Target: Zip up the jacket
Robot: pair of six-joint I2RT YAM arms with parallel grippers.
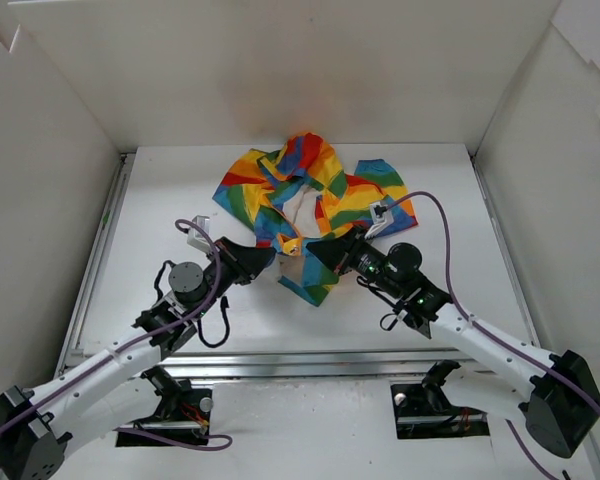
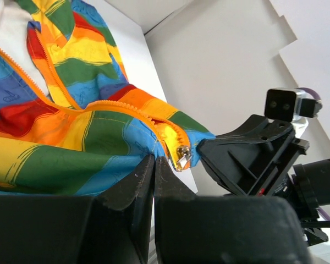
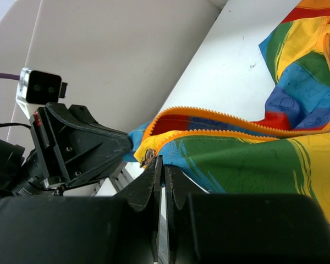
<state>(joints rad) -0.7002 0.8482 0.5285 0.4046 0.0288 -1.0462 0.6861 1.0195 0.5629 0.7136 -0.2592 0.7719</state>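
Two grippers meet at the near hem of the jacket (image 1: pixel 310 200), which lies rumpled at the middle of the table (image 1: pixel 160 200), towards the far side. Its front is open, showing the white lining (image 1: pixel 300 208).

Tool state: the left gripper (image 2: pixel 154 160) has its fingers pressed together on the hem fabric just left of the zipper slider (image 2: pixel 182 157). The right gripper (image 3: pixel 160 162) is likewise closed, its tips on the hem right beside the slider. Whether it pinches cloth alone or also the pull tab cannot be told.

Handling assessment: the garment is thin, soft and light, so it will fold, bunch and drag with any pull rather than hold its shape. The orange zipper teeth (image 3: pixel 236 118) run away in a curve, not a straight line, and the slider is likely to snag unless that track is drawn taut. The best holds are judged to be the hem directly below the slider as an anchor and the small metal pull itself, which is slick and easily lost.

Clearance: the two grippers sit nose to nose, nearly touching, so contact between them is the chief risk. Bare table lies left, right and near of the jacket. The back wall (image 1: pixel 280 70) stands just beyond the jacket's far edge, limiting travel that way, and the side walls (image 1: pixel 40 200) stand well apart from the work.
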